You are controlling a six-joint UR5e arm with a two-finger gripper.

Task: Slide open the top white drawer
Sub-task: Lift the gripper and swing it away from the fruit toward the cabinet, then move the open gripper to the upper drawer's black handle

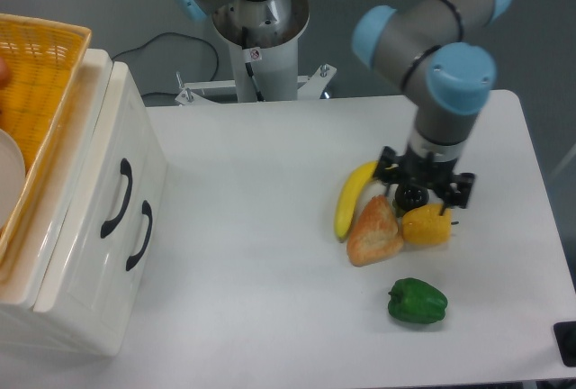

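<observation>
The top white drawer [112,193] sits in the white cabinet [85,254] at the left edge of the worktop [252,227], pushed in flush with the cabinet front. Its curved black handle [117,197] lies just above and to the left of the matching handle [141,235] on the lower drawer [135,245]. A yellow wicker basket [40,74] rests on top of the cabinet, with part of a white plate [9,177] showing at the far left edge.

The claw [425,193] is well away from the cabinet, over the right half of the worktop. It hangs from the arm's grey and blue wrist [450,92] and points downward over a cluster of toy food. Its dark fingers are spread either side of a small black round fruit [410,197], so it appears open and is gripping nothing, though whether the tips touch anything cannot be told.

Beneath and beside it lie a banana [351,198], a wedge of bread [374,231] and a yellow pepper [426,225], all close together and touching or nearly so. A green pepper [418,301] lies apart, nearer the front edge. The arm's base column [261,38] stands behind the worktop, with a black cable [162,47] trailing to its left.
</observation>
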